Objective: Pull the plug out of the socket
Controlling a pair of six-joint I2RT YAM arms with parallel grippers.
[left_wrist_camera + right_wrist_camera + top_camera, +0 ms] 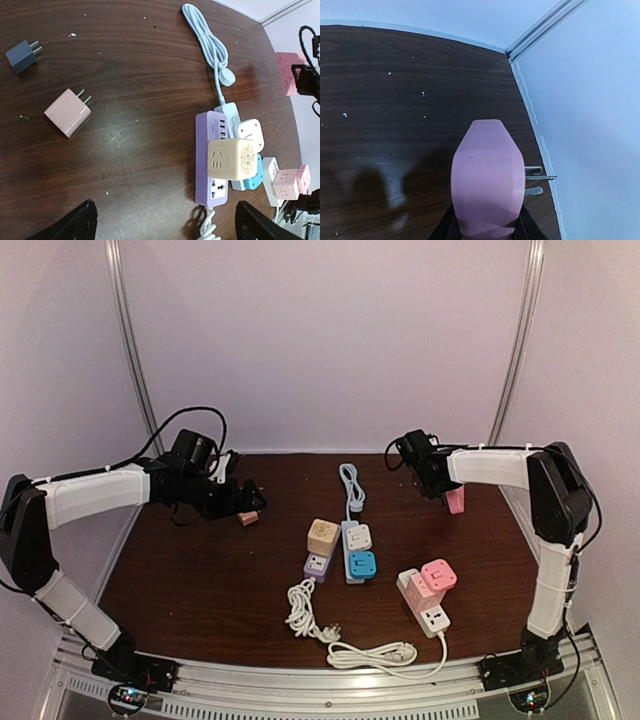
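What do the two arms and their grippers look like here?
The left arm and right arm have white boxy links with black joints. Thin black cables loop near each wrist. The left gripper and right gripper are black.

landmark: blue socket cube (361,563), at the middle of the desk (200,570)
right fingers (446,490): behind and right of the landmark, closed on a pink plug (455,503) that hangs below them
left fingers (254,502): far left of the landmark, just above a small pink adapter (246,519) on the desk
beige cube (322,534): just left of the landmark, sitting on a purple strip (317,565)
white cube (357,536): touching the landmark's far side
pink cubes (431,579): right of the landmark, plugged on a white strip (433,619)
white cord (375,653): well in front of the landmark
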